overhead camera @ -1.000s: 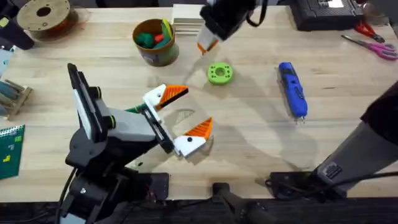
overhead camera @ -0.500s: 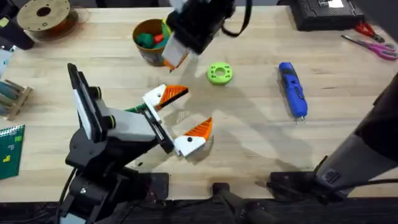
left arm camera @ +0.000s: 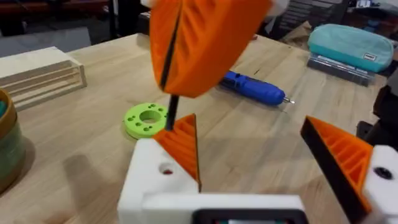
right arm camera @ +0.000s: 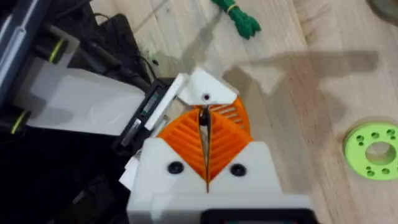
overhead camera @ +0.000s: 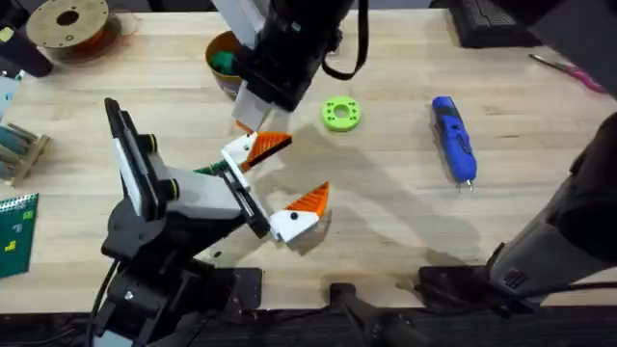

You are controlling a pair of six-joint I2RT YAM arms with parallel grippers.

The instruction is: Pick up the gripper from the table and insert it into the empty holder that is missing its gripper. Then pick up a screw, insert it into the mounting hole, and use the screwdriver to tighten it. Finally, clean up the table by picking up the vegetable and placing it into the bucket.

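On the left of the wooden surface (overhead camera: 386, 222), the left gripper (overhead camera: 280, 183) rests low with its white fingers (overhead camera: 292, 224) spread wide, each carrying an orange ribbed wedge, and nothing sits between them. Using this left gripper as the landmark, a green stemmed vegetable (right arm camera: 236, 15) lies on the surface just behind its far finger, seen from the right wrist. Directly above that far finger hangs the right gripper (overhead camera: 253, 114), reaching across from the right side; its orange pads (right arm camera: 205, 146) are pressed together, and in the left wrist view they loom right over the far finger's wedge (left arm camera: 181, 144), very close, though contact cannot be told. Beyond the left gripper, toward the back of the surface, stands the bucket (overhead camera: 224, 66), partly covered by the right arm, with something green inside it. To the right of the left gripper lies a lime-green ring disc (overhead camera: 340, 114), and farther right, well apart, the blue screwdriver (overhead camera: 454, 138) lies flat with its thin bit pointing toward the front edge.
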